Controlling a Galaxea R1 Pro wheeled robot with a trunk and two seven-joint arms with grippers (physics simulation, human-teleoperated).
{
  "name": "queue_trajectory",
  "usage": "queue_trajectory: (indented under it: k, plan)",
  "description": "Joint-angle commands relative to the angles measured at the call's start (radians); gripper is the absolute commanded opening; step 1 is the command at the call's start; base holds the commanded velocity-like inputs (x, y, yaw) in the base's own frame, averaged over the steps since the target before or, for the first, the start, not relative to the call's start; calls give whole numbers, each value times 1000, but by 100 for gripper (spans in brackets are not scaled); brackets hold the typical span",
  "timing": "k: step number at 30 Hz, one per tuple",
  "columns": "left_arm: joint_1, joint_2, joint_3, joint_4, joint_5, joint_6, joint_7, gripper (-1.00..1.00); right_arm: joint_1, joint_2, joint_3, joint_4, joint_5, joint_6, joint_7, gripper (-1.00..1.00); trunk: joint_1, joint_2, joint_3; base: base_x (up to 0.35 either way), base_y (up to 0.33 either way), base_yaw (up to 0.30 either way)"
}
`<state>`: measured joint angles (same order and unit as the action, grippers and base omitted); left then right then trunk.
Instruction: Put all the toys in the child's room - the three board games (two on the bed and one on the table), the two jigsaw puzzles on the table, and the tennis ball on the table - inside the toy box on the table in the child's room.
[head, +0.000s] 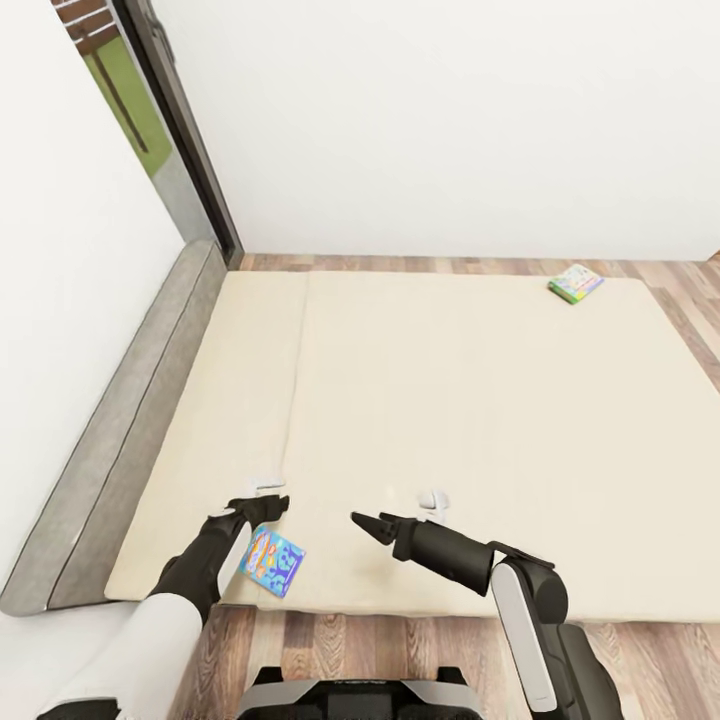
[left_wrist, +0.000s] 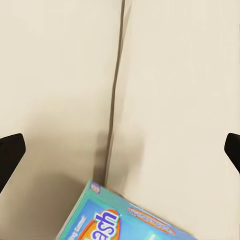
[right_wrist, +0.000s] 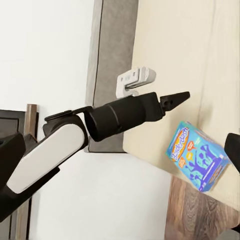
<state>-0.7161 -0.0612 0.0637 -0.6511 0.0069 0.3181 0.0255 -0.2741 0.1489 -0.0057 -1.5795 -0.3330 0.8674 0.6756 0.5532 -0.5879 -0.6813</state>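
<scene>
Games lie on the bed (head: 450, 400): head view has the blue game (head: 273, 560) at the near edge just beside the left gripper (head: 268, 505), the green game (head: 576, 283) at the far corner. The right gripper (head: 372, 525) hovers, pincers wide apart.

Left wrist view: fingers (left_wrist: 10, 155) apart, game (left_wrist: 120, 220) below, likely for pickup.

Right wrist view: game (right_wrist: 197, 156) untouched.

A wide, low bed (head: 450, 400) with a plain beige mattress stands on a wooden plank floor (head: 400, 650), with a low grey headboard (head: 130, 430) along one side against a white wall. A blue-purple board game (head: 272, 561) lies flat near the mattress's front edge. A green-edged board game (head: 576, 283) lies flat at the far corner, well apart from the first.
</scene>
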Motion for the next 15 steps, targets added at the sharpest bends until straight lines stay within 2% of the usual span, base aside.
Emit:
queue_trajectory:
  k: [1, 15]
  plan:
    - [0, -1, 3, 5, 1, 0, 1, 100, 0, 0, -2, -1, -2, 5, 1, 100, 0, -1, -3, 0, 0, 0]
    - [-2, -2, 3, 41, 2, -28, 2, 100, 0, -5, -11, -2, -11, 2, 5, 100, 0, -1, -26, 0, 0, 0]
